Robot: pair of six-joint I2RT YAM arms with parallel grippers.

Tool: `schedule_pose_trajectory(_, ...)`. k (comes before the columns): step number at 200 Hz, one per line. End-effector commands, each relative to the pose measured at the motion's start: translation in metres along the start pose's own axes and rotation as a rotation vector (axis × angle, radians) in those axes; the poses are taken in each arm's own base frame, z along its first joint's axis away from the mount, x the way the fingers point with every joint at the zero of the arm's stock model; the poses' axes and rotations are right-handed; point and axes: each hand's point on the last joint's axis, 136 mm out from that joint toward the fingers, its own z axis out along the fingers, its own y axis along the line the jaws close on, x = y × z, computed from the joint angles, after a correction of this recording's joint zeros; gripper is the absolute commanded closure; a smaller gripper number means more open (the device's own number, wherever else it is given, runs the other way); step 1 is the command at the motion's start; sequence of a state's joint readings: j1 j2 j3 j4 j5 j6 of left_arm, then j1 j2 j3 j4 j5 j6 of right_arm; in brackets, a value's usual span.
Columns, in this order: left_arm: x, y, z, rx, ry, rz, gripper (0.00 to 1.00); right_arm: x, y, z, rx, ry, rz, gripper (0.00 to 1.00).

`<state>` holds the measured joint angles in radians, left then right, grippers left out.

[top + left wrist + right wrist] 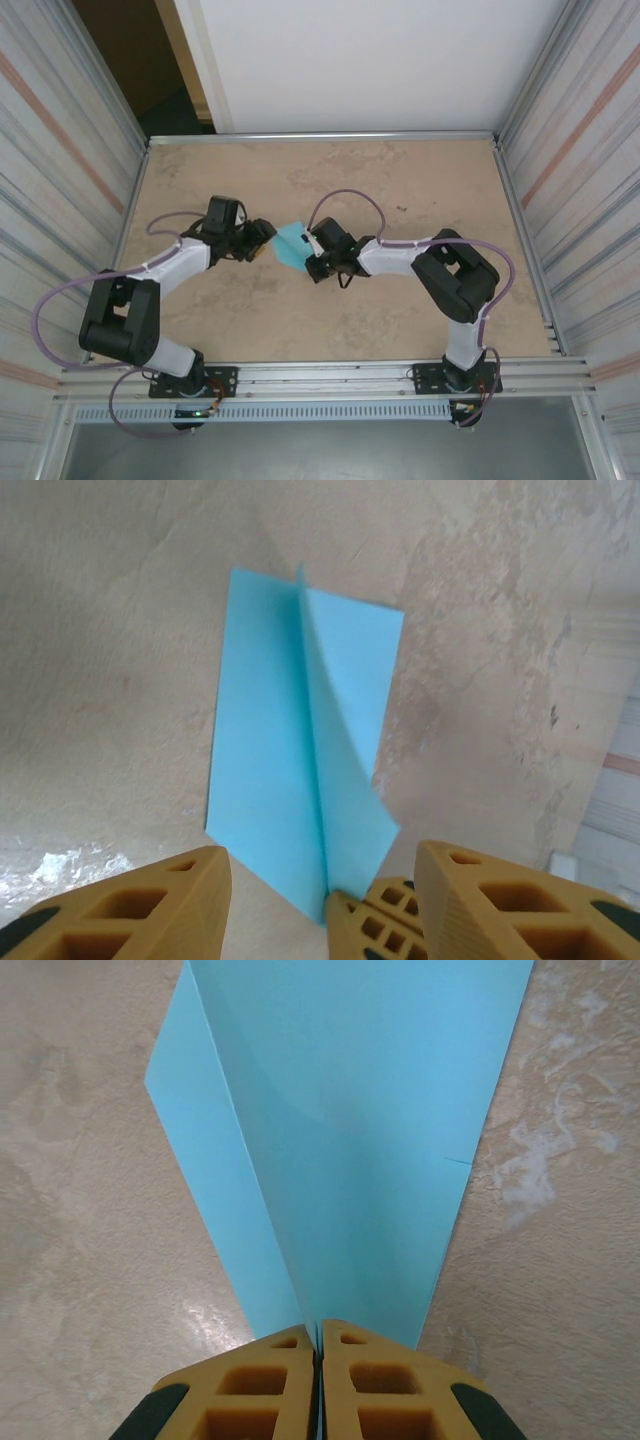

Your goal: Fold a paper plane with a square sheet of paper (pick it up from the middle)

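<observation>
The light-blue sheet of paper [290, 243] is seen just left of the frame's centre in the top view, over the tan table [400, 180] and between the two grippers. It is folded along one lengthwise crease. In the left wrist view the sheet [270, 760] is stretched from the upper centre of the frame to the bottom centre. Its crease is raised as a ridge and runs almost straight up and down the picture, and the sheet is narrowed to a point at the bottom edge. In the right wrist view the sheet [370, 1140] is spread like a fan, narrow at the bottom centre and widening until it is cut off by the top edge. There the right gripper [320, 1345] is closed, its yellow fingers pressed together on the narrow end of the sheet at the crease. The left gripper [322, 852] is held apart, its fingers [150, 910] set wide at the bottom corners with the sheet's point between them. A further yellow ribbed piece [375, 920] is seen beside that point; whose it is cannot be told. In the top view the left gripper [264, 241] is placed just left of the sheet and the right gripper [310, 256] at its lower right.
</observation>
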<state>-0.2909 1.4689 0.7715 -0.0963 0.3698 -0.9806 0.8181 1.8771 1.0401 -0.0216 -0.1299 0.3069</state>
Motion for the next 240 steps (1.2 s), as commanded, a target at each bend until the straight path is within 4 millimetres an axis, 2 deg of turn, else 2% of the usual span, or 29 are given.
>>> schedule_pose_trajectory(1, 0.016, -0.004, 0.007, 0.073, 0.049, 0.035, 0.55, -0.004, 0.013, -0.011, -0.123, 0.001, 0.073, 0.91)
schedule_pose_trajectory(34, 0.032, -0.007, 0.023, 0.103, 0.107, 0.067, 0.73, -0.008, 0.011, -0.014, -0.187, 0.002, 0.132, 0.91)
schedule_pose_trajectory(62, 0.036, -0.009, 0.039, 0.101, 0.153, 0.083, 0.8, -0.008, 0.009, -0.013, -0.212, 0.011, 0.159, 0.91)
schedule_pose_trajectory(114, 0.037, -0.015, 0.056, 0.1, 0.19, 0.105, 0.81, -0.004, 0.009, -0.009, -0.26, 0.037, 0.204, 0.91)
schedule_pose_trajectory(164, 0.041, 0.001, 0.068, 0.046, 0.225, 0.089, 0.82, 0.001, 0.003, -0.002, -0.26, 0.065, 0.234, 0.91)
schedule_pose_trajectory(240, 0.048, 0.025, 0.073, -0.041, 0.245, 0.075, 0.88, -0.004, 0.011, 0.003, -0.304, 0.076, 0.227, 0.91)
